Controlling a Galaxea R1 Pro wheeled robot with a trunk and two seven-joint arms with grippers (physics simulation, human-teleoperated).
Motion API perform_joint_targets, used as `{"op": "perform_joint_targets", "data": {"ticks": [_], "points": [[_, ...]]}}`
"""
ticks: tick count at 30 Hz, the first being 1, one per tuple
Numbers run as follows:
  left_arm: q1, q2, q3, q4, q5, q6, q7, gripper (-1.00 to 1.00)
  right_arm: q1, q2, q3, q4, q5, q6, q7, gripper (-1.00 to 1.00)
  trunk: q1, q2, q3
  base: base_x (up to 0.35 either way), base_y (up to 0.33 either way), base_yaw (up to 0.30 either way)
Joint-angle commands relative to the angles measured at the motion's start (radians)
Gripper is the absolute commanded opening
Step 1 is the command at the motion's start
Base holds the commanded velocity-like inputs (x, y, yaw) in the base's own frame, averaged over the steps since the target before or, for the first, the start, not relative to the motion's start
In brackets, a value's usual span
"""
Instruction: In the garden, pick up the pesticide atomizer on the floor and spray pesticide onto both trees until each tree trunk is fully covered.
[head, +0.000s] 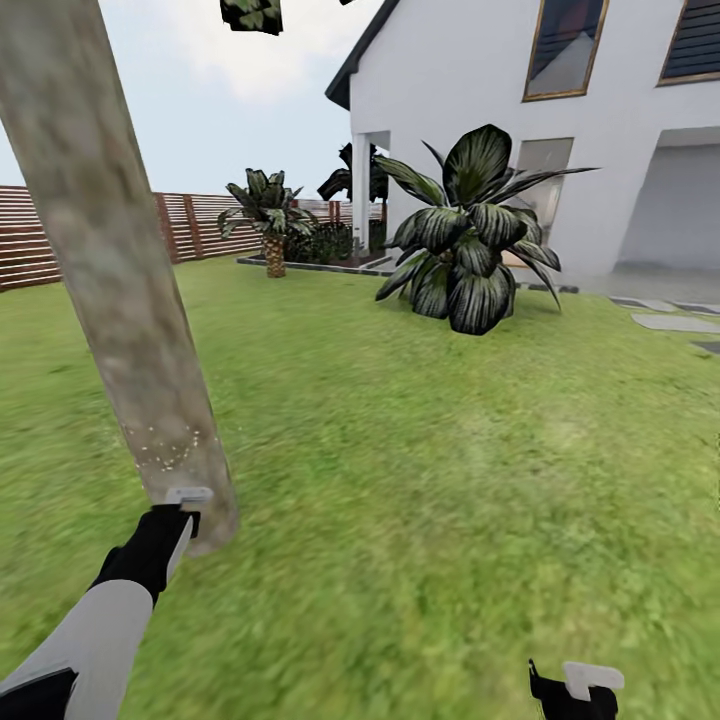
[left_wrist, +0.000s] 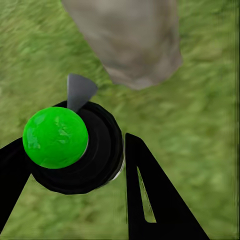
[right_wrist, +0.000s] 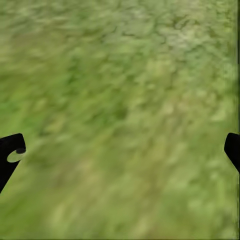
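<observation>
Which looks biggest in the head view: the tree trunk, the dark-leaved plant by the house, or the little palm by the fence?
1. Tree trunk, though it stands nearest the camera.
2. Dark-leaved plant.
3. Little palm, farthest off, so its true size is unsure.

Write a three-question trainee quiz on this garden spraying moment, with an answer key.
1. True or false: the left gripper is shut on the pesticide atomizer.
2. Where do the fine white specks sit on the tree trunk? A) high near the foliage B) low, just above the left gripper C) nowhere
3. Fill in: the right gripper has its jaws spread wide over bare ____.

Key:
1. True. The jaws close around the black body with the green ball top, in the left wrist view.
2. B. The specks lie near the trunk's base in the head view.
3. Grass, the lawn.
</observation>
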Motion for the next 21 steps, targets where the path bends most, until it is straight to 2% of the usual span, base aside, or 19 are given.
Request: {"op": "perform_joint_targets", "data": {"ticks": [1,9,21], "points": [[0.0,0.005,0.002,-0.001,-0.003,0.005,0.0,-1.0,-0.001,0.0,-0.004,0.002,0.01,-0.003,-0.006,1.0,0.0,0.0,-0.001,0.004,-0.282,0.021],[0.006,0.014,0.003,0.0,-0.005,0.004,0.026,-1.0,-0.001,0.0,-0.004,0.002,0.011,-0.003,-0.006,1.0,0.0,0.0,-0.001,0.014,-0.282,0.223],[0.007,0.013,0.002,-0.001,-0.003,0.003,0.035,-1.0,-0.001,0.0,-0.004,0.003,0.01,-0.003,-0.006,1.0,0.0,0.0,-0.001,0.192,-0.24,0.019]]}}
